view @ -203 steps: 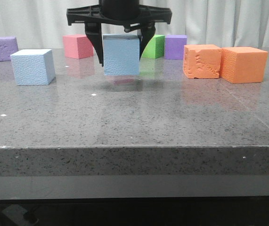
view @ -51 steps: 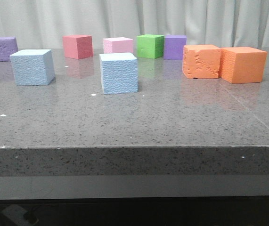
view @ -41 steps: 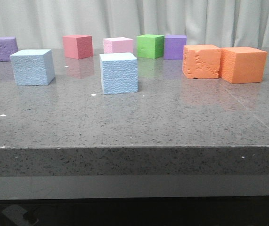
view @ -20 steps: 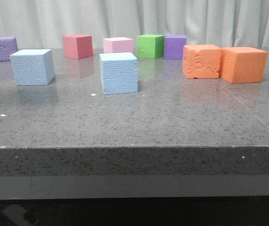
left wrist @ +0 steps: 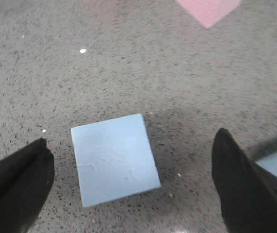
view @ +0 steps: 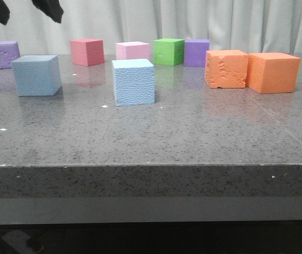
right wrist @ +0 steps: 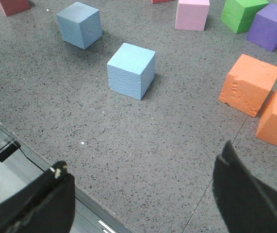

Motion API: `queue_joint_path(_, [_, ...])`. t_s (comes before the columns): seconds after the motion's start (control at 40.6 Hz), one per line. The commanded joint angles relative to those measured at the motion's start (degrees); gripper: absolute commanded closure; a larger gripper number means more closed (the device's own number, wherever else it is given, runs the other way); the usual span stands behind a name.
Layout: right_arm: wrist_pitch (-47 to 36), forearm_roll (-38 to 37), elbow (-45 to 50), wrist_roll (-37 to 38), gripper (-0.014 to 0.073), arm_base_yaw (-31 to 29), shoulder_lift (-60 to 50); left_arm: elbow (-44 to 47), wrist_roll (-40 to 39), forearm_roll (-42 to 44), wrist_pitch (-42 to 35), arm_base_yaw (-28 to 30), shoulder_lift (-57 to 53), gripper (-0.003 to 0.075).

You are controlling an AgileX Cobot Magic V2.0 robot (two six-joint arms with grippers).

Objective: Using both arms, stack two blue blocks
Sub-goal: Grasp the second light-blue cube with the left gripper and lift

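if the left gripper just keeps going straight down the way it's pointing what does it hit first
Most likely the top face of the left blue block: the left gripper hangs above it, jaws open on either side. Nothing shows in between.

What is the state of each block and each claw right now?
Left blue block: on the table, not stacked, under the left claw.
Middle blue block: on the table, free.
Left claw: open, above the left blue block.
Right claw: open, empty.
Left orange block: chipped face, touching the other orange block.
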Motion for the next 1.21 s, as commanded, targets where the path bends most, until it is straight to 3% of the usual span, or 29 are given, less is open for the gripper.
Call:
queue_joint_path(0.0, [-3.51,0.79,-1.36,-0.52,0.0001,-0.22,-0.19,-3.22,-4.28,1.65,-2.18,-0.23,0.2,0.0081])
queue_joint_path(0.591, [-3.51,0.79,-1.36,-0.52,0.0001,-0.22,-0.19,-3.25,-13.14,2.86,-3.73,-0.24,9.24,0.0084])
queue_joint_path(0.886, [-3.51,0.79,-1.36,-0.52,0.0001,-0.22,-0.19,-3.25,-13.16,3.43,-3.73,-0.24,9.58,0.0292])
queue_joint_path(1.033, [-3.51,0.79,-1.36,-0.52,0.0001,-0.22,-0.19,-3.5,-12.45,3.43,-2.82,-0.24,9.22,0.03])
queue_joint_path(1.181, [-3.51,0.79,-1.36,-0.52,0.0001,-0.22,-0.19,-5.96,-5.43,3.06,-0.05,-0.48,8.35,0.03])
